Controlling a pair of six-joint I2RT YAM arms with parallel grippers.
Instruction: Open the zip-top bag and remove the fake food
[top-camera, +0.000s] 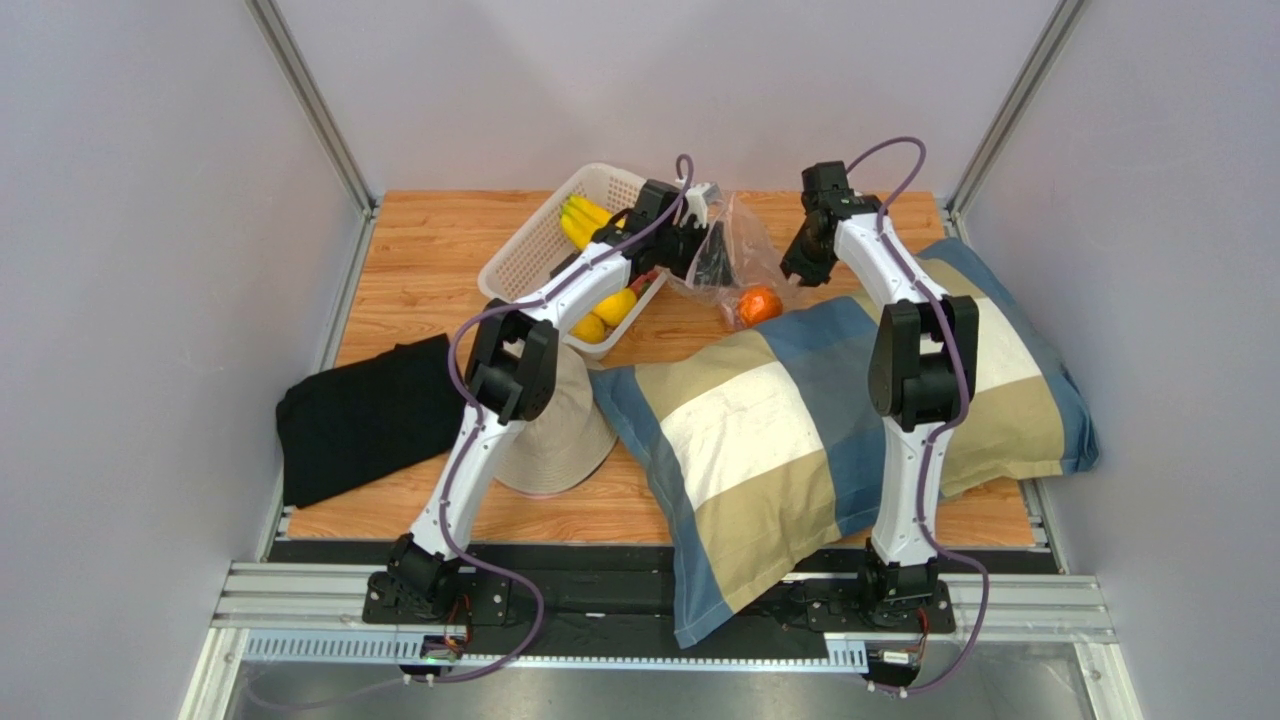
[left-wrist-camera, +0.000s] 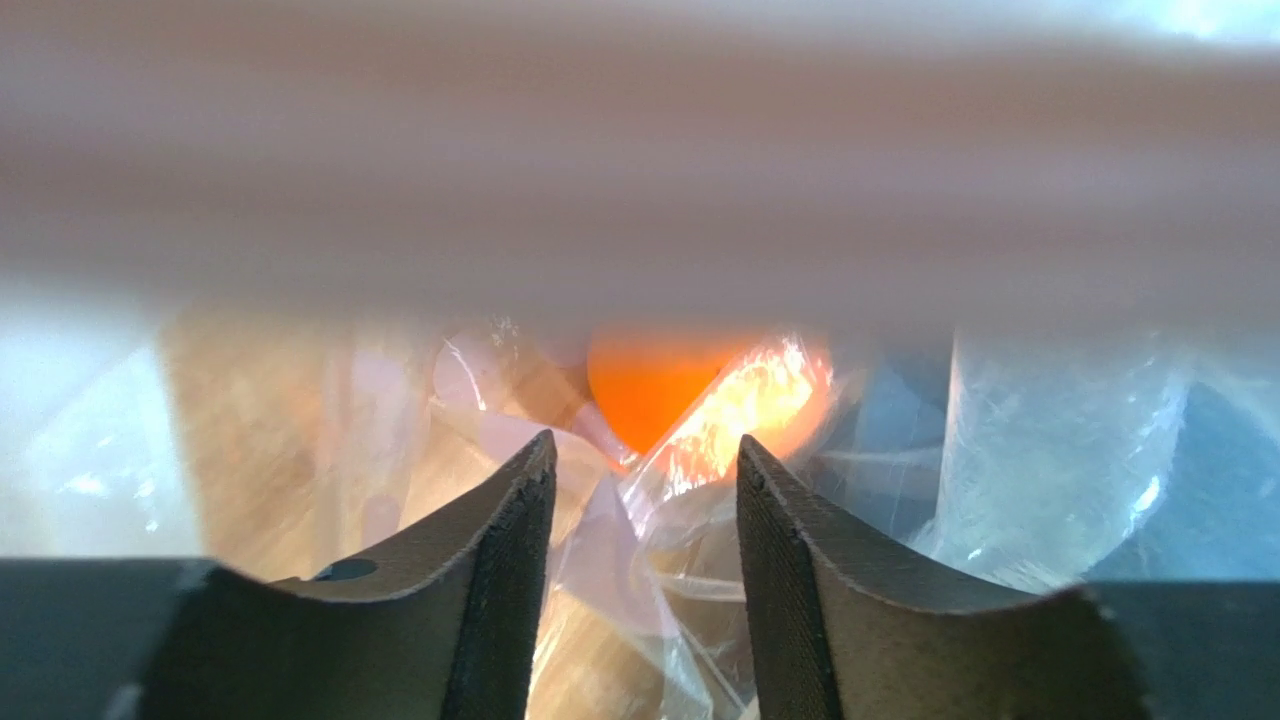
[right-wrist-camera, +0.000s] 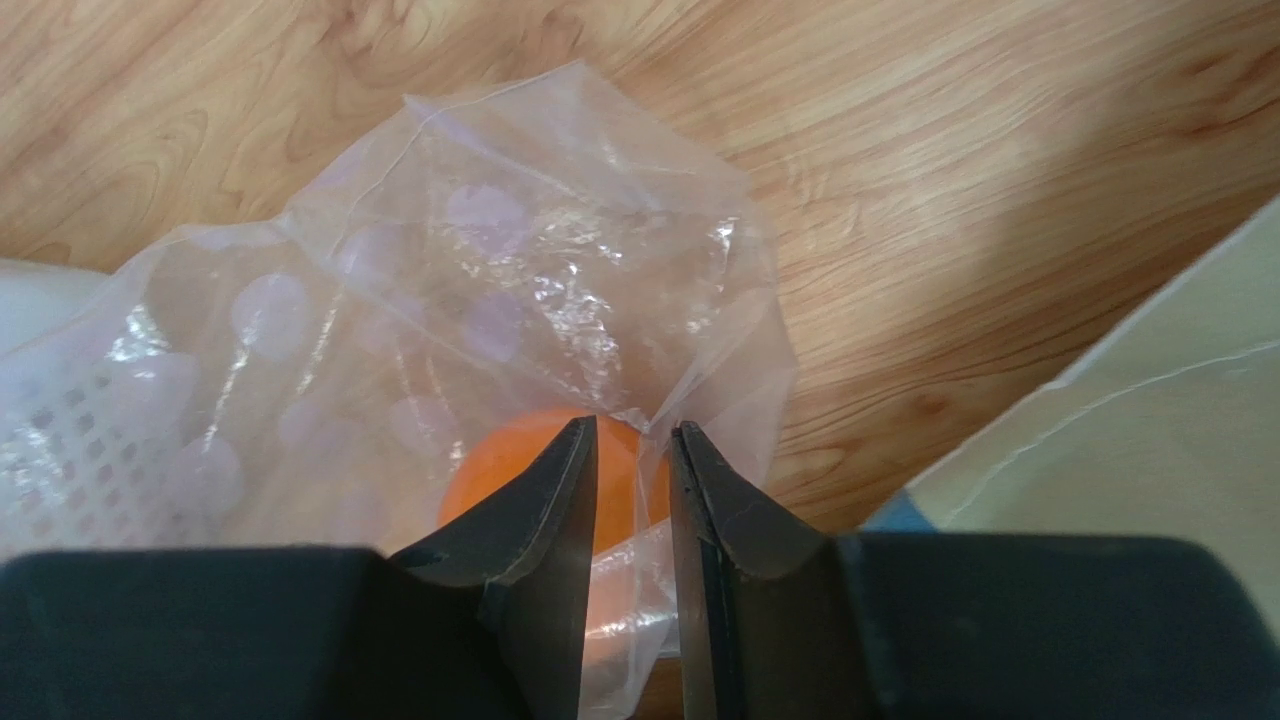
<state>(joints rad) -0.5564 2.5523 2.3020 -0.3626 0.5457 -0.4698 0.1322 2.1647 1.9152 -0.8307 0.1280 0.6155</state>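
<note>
The clear zip-top bag (top-camera: 736, 240) stands crumpled on the wood between my two grippers, next to the basket. An orange (top-camera: 759, 305) lies in its low end by the pillow edge. My left gripper (top-camera: 700, 245) is open, with its jaws on either side of loose bag film (left-wrist-camera: 661, 525) and the orange (left-wrist-camera: 661, 383) just beyond the tips. My right gripper (top-camera: 806, 255) is slightly open around a bunched fold of the bag (right-wrist-camera: 511, 285), directly over the orange (right-wrist-camera: 496, 465). Creases in the film spread out from its tips (right-wrist-camera: 634, 428).
A white mesh basket (top-camera: 529, 255) at the back holds a yellow banana bunch (top-camera: 583, 222) and yellow round fruits (top-camera: 609, 311). A large striped pillow (top-camera: 812, 420) covers the right half. A beige hat (top-camera: 564, 435) and black cloth (top-camera: 361, 417) lie at the left.
</note>
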